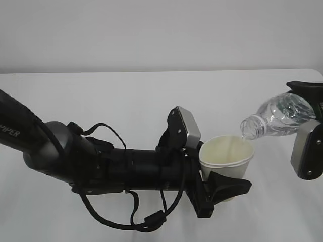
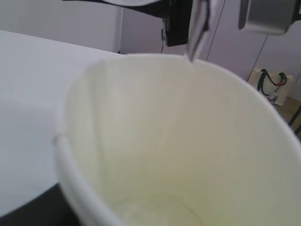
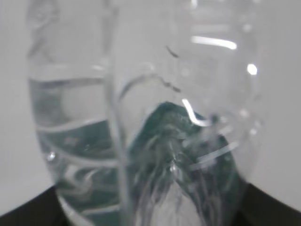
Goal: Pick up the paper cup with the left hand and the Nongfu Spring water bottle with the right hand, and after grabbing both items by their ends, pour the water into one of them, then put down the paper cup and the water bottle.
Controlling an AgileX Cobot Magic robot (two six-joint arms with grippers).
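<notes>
I had the left hand (image 1: 222, 194) clamped around the lower body of the paper cup (image 1: 227, 154), holding it upright and lifted clear of the white table (image 1: 126, 101). The right hand (image 1: 310, 126) was clamped on the base end of the Nongfu Spring water bottle (image 1: 278, 117), which lay tipped well past level, neck down and to the left, its open mouth just above the cup's far rim. From the left wrist camera I saw a thin stream of the water (image 2: 196, 33) falling from above onto the inside wall near the rim, and a shallow pool seemed to be gathering at the bottom of the cup, though that part was soft and hard to read. The right wrist camera showed only the bottle body filling the view, with water sloshing inside it, so plenty was left to pour.

I judged the pour to be under way. To do it well, I needed to keep the mouth over the cup's opening rather than on its edge, since the stream landed close to the rim and a small drift could send it outside. I wanted the tilt steady and gentle, the cup kept level, and the squeeze on the soft cup light enough not to buckle it
</notes>
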